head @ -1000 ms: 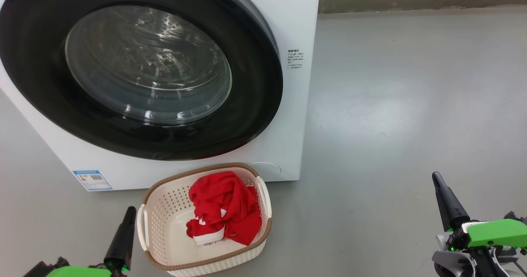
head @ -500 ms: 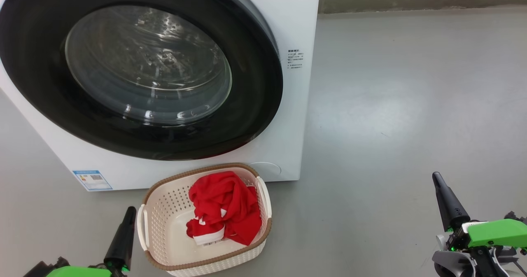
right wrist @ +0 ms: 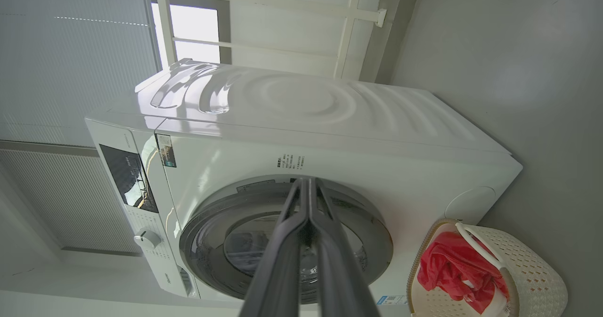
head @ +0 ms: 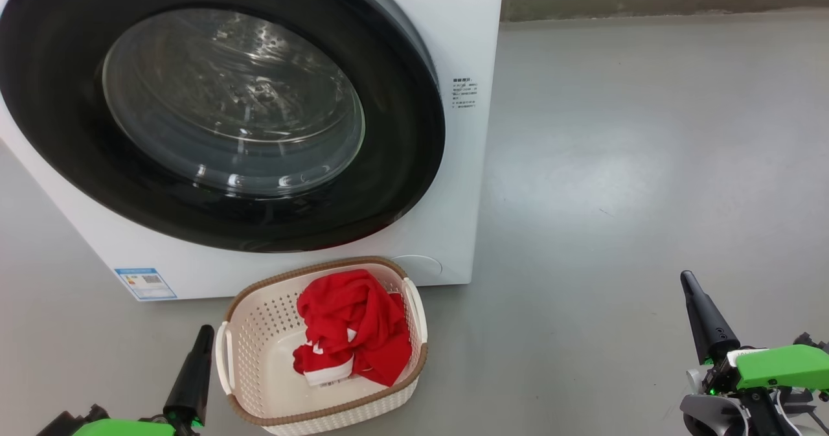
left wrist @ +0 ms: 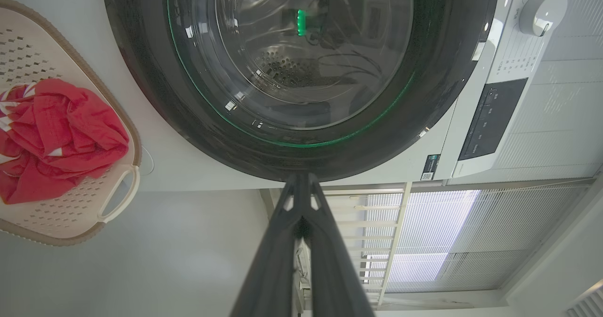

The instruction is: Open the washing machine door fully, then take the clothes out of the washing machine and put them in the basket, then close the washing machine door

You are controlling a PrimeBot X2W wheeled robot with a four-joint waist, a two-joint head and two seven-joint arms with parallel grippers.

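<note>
Nothing is shifting since a second ago: we are holding both grippers low with fingers pressed together and nothing between them. Our left gripper [head: 206, 330] is hovering just beside the basket [head: 259, 287], while our right gripper [head: 686, 279] is hanging well apart over bare grey floor [head: 615, 196]. The washing machine door [head: 401, 131] is sitting shut against the washing machine [head: 466, 34]. The red clothes [head: 356, 322] are lying in the basket, near the machine's lower front edge, and open floor is stretching rightward.
</note>
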